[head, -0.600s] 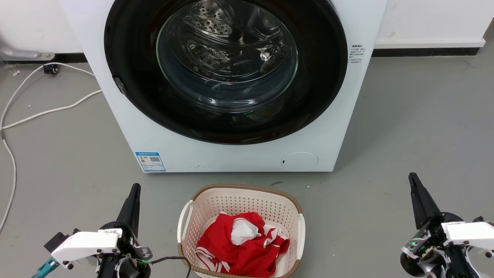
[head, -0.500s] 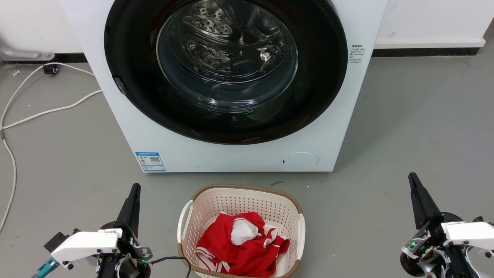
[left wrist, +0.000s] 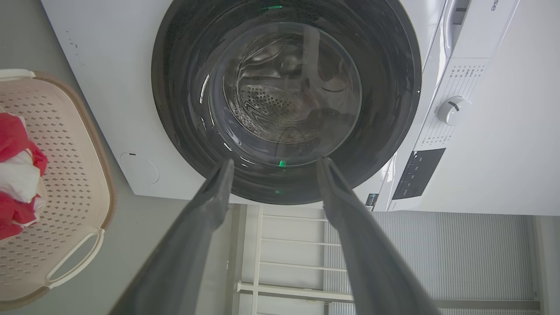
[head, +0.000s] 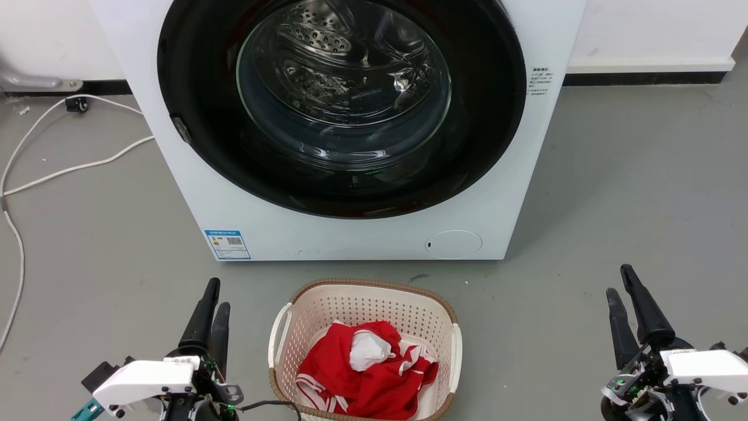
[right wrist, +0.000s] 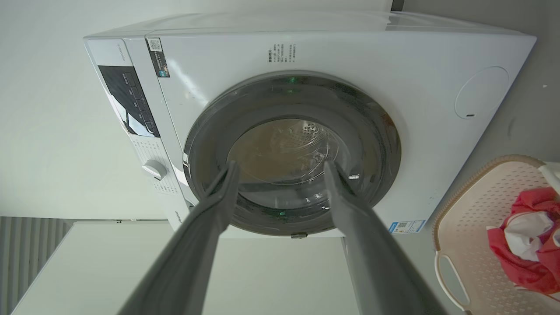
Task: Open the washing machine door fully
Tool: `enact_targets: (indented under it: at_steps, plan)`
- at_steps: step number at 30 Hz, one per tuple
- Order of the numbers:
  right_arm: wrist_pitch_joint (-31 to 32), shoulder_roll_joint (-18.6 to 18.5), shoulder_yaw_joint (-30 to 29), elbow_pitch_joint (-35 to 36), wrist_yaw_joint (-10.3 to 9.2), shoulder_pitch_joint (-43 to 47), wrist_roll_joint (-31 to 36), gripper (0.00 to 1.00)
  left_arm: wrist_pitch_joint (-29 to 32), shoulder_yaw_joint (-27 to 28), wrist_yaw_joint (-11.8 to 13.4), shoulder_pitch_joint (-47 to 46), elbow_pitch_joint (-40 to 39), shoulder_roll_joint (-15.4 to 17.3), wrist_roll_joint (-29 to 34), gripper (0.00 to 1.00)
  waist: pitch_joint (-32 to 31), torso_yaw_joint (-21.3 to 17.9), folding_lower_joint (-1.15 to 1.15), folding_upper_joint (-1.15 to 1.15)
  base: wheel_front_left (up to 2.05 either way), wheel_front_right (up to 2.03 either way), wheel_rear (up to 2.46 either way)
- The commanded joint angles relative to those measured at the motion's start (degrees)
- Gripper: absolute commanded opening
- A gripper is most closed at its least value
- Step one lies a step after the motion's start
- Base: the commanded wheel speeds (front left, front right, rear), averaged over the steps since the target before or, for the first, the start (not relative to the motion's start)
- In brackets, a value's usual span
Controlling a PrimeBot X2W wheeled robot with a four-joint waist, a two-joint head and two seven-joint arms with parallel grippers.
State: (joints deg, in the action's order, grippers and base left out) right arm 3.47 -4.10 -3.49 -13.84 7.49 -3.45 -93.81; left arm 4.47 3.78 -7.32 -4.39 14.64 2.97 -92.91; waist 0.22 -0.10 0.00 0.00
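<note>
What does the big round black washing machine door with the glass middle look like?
The washing machine door is a wide, glossy black ring around a bulging clear glass bowl, through which the holed steel drum shows. It looks shut, lying flat against the front of the white washing machine and nearly as wide as it. Nothing touches it.
</note>
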Motion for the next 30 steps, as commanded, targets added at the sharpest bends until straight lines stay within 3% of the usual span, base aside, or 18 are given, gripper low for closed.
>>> enact_targets:
  at_steps: [1, 12, 30]
  plan:
    - [-0.9, -0.1, 0.5, 2.2, 0.00, -0.8, 0.6, 1.00, -0.9, -1.0, 0.0, -1.5, -1.9, 0.3, 0.6, 1.00, 0.0, -0.1, 0.00, 0.00, 0.00, 0.00, 0.00]
    - [-3.4, 0.1, 1.2, 5.3, 0.00, 0.0, 7.1, 1.00, -3.7, -2.2, -0.1, -1.6, -5.1, 0.4, 4.9, 1.00, 0.0, -0.3, 0.00, 0.00, 0.00, 0.00, 0.00]
    - [-7.2, 0.4, 2.6, 12.3, 0.00, 1.4, 36.7, 1.00, -7.7, -1.4, -0.1, -1.0, -12.4, 0.2, 27.2, 1.00, 0.1, -0.6, 0.00, 0.00, 0.00, 0.00, 0.00]
